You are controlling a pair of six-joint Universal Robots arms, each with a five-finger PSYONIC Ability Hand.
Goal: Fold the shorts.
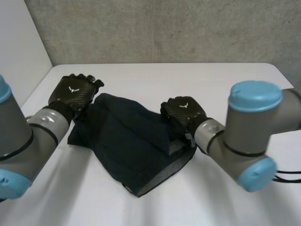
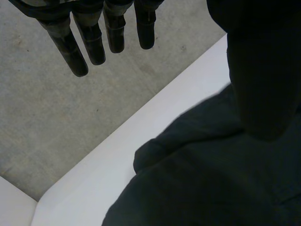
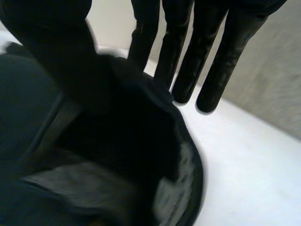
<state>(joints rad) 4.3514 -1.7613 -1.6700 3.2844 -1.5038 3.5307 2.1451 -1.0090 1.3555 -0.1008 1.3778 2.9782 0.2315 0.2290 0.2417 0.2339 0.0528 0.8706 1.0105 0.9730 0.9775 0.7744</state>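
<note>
Shorts, dark and rumpled, lie in a loose heap at the middle of the bench. Left hand sits at the shorts' far left corner. Right hand moves above the bench, gripping their right edge. The left holds no cloth: its fingers are straight and spread.

Judgement: the step in hand is taking hold for a fold. Done well, each hand pinches its edge through every layer before lifting. Both rise level together and draw the cloth flat before laying it over, or the bunching at the shorts' middle gets folded in.

Left wrist view: fingers reach clear beyond the shorts, touching nothing. Right wrist view: fingers extend past the shorts' rim, and a paler inner face lies turned up under the palm. Head view gives the backs of the hands and the shorts' whole outline.
</note>
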